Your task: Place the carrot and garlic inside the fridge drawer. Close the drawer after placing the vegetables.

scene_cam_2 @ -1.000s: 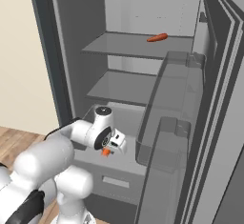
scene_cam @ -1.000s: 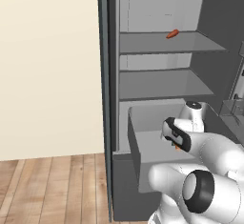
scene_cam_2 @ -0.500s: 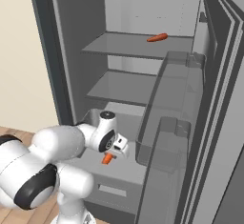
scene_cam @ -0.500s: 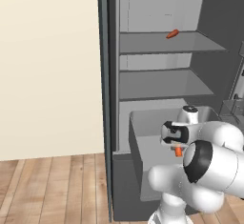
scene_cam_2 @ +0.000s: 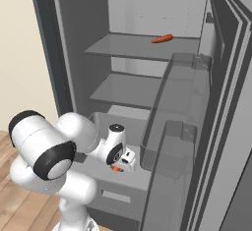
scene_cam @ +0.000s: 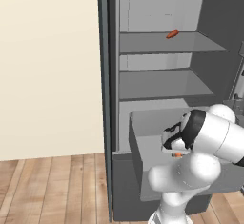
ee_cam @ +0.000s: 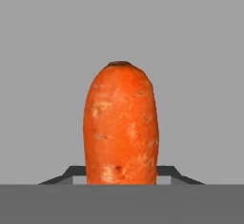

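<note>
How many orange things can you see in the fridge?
2. The carrot is in the end effector over the open fridge drawer. A reddish-orange piece lies on the top shelf. The arm could hide more.

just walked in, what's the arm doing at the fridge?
The arm is putting vegetables away. Its claw is shut on the carrot and holds it low over the open fridge drawer, whose light grey bin is pulled out below the shelves. A reddish-orange piece lies on the upper shelf. The drawer is not yet closed.
</note>
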